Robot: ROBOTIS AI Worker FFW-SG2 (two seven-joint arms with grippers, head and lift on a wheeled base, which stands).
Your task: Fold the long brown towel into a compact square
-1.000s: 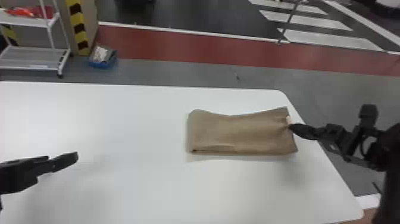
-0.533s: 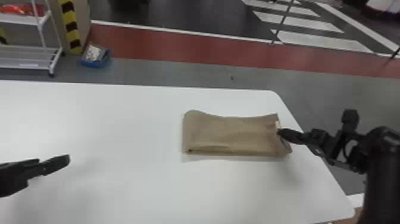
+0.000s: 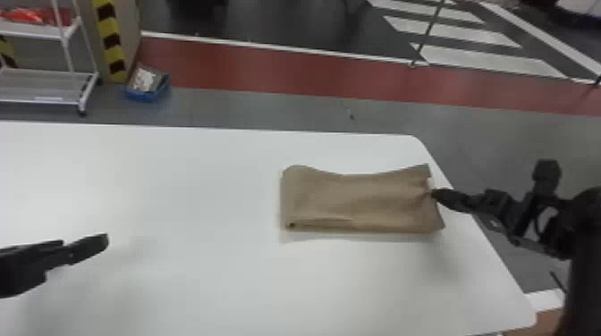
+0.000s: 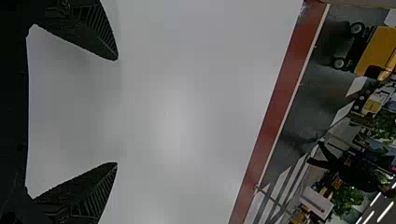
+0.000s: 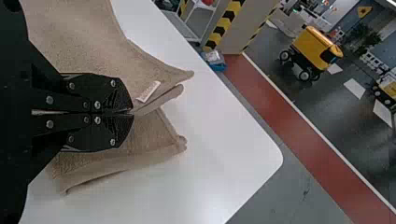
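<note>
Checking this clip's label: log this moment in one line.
right gripper: shut on towel edge | left gripper: open over table | towel: folded strip

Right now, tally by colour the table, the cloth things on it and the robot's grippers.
Black: 2, the left gripper and the right gripper
Brown: 1, the folded towel
White: 1, the table
Total: 4
</note>
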